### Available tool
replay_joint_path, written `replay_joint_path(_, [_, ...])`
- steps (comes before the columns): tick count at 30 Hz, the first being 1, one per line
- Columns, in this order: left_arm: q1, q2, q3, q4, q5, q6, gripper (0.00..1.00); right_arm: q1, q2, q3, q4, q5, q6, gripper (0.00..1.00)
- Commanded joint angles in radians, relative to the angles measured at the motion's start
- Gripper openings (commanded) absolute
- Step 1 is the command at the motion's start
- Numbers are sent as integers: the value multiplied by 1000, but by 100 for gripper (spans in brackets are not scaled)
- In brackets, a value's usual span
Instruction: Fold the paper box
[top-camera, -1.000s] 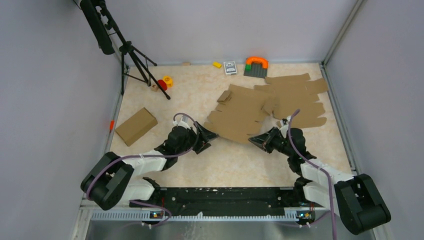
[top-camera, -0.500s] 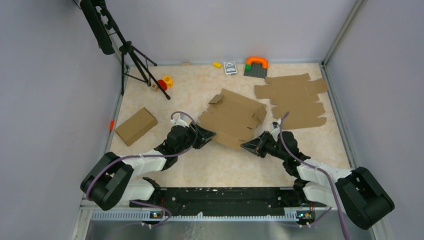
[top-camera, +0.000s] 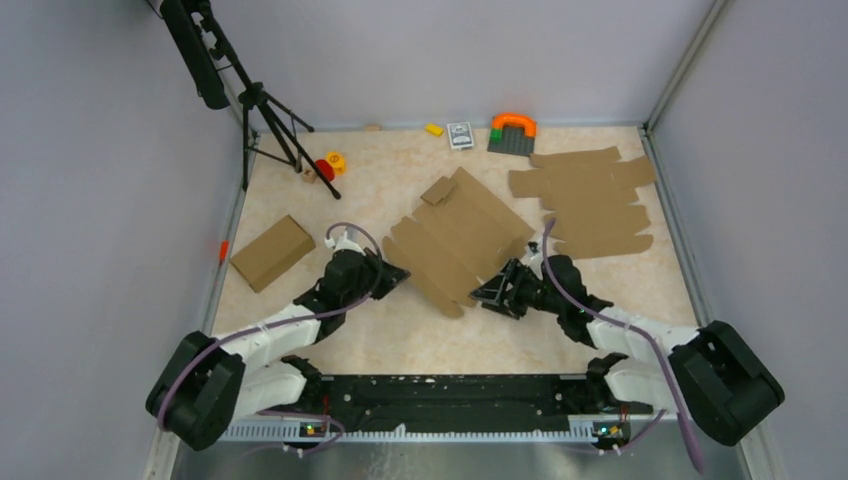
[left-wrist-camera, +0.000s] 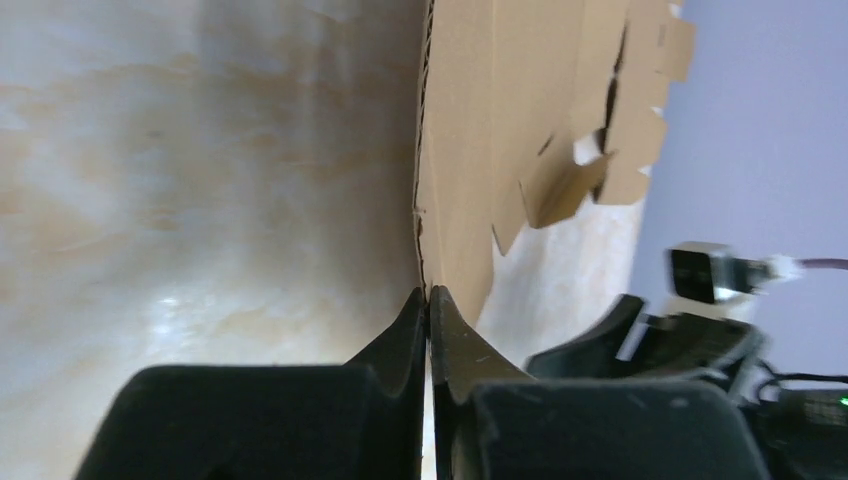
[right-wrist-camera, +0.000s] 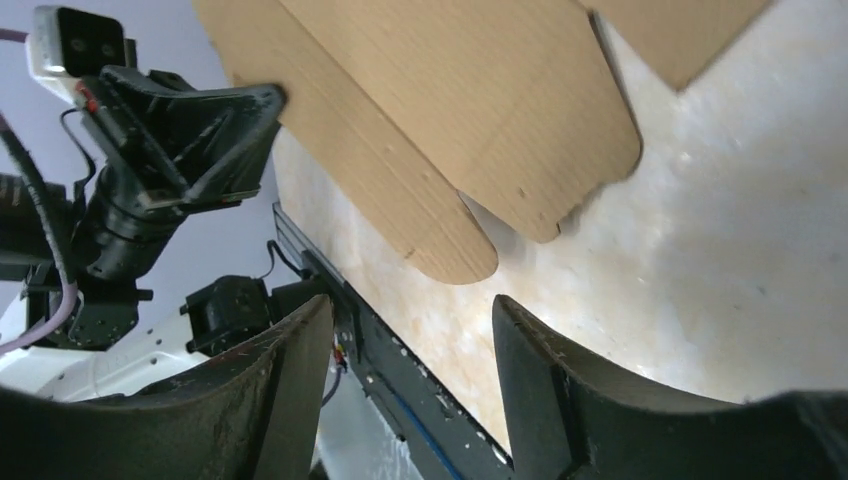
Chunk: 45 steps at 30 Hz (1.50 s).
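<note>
The paper box (top-camera: 455, 240) is a flat brown die-cut sheet lying mid-table, turned diagonally. My left gripper (top-camera: 397, 275) is at its left edge, shut on the cardboard. In the left wrist view the sheet's edge (left-wrist-camera: 455, 200) runs straight down into the closed jaws of the left gripper (left-wrist-camera: 428, 297). My right gripper (top-camera: 492, 295) sits low at the sheet's near right corner, open and holding nothing. In the right wrist view the rounded flaps of the paper box (right-wrist-camera: 450, 100) lie just beyond the spread jaws of the right gripper (right-wrist-camera: 410, 310).
A pile of similar cardboard sheets (top-camera: 590, 195) lies at the back right. A folded brown box (top-camera: 272, 252) sits on the left. A tripod (top-camera: 270, 120) stands at the back left, with small toys (top-camera: 512, 133) along the back wall.
The sheet slid left, off the pile, and turned. My left gripper closed on its left edge. My right gripper let go of it and opened.
</note>
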Motion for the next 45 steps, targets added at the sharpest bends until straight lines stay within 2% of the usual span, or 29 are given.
replay_joint_path(1, [59,-94,74,-264,-38,159,0,9,-103,167,-243,53,-212,61])
replay_joint_path(6, [162,-129,186,-536,27,383,0,-1,-165,355,-564,235,-482,66])
replay_joint_path(8, [203,-96,236,-610,133,477,0,-15,-149,444,-650,294,-588,67])
replay_joint_path(13, [236,60,399,-845,376,685,0,-83,-32,595,-748,223,-758,80])
replay_joint_path(17, [236,132,409,-830,560,680,0,-146,88,653,-761,201,-809,88])
replay_joint_path(22, [236,134,425,-863,506,699,0,-191,197,669,-769,222,-825,89])
replay_joint_path(27, [236,129,440,-853,512,697,0,-192,211,607,-759,238,-820,86])
replay_joint_path(38, [236,148,452,-777,619,652,0,-192,166,431,-714,207,-801,66])
replay_joint_path(43, [236,144,425,-695,686,605,0,-192,134,390,-687,187,-781,43])
replay_joint_path(45, [236,144,405,-663,693,588,6,-192,130,390,-688,188,-779,32])
